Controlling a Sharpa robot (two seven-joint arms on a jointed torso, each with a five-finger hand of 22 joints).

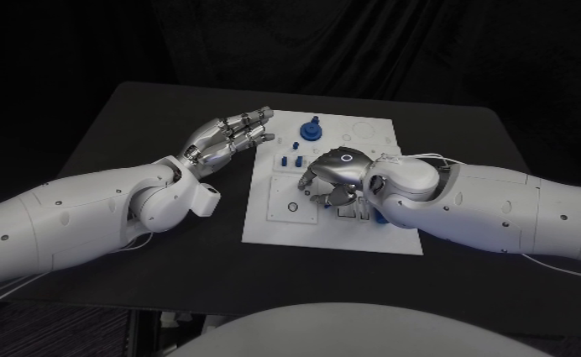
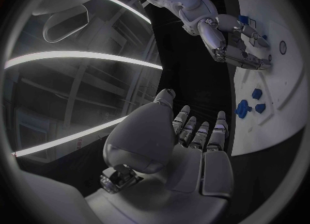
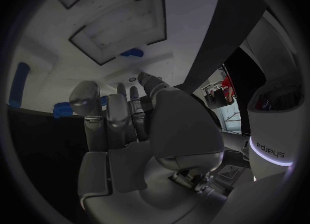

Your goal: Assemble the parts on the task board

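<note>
The white task board (image 1: pixel 288 228) lies mid-table. A round blue knob (image 1: pixel 311 130) stands near its far edge, and small blue parts (image 1: pixel 288 160) sit just below it. My right hand (image 1: pixel 333 175) is low over the board's middle, fingers bent down, and in the left wrist view its fingertips (image 2: pixel 250 60) hover above the board (image 2: pixel 291 95). The right wrist view shows those fingers (image 3: pixel 118 118) side by side with nothing between them, near a blue part (image 3: pixel 132 53) by a rectangular recess (image 3: pixel 119 28). My left hand (image 1: pixel 227 144) hovers at the board's left edge, fingers (image 2: pixel 200 131) stretched out and holding nothing.
The blue knob and small blue parts (image 2: pixel 245 108) lie in a cluster on the board beyond the left hand. Another blue piece (image 1: pixel 380 218) peeks out under my right wrist. Black tabletop (image 1: pixel 145 113) surrounds the board, with open room at the left and near the front edge.
</note>
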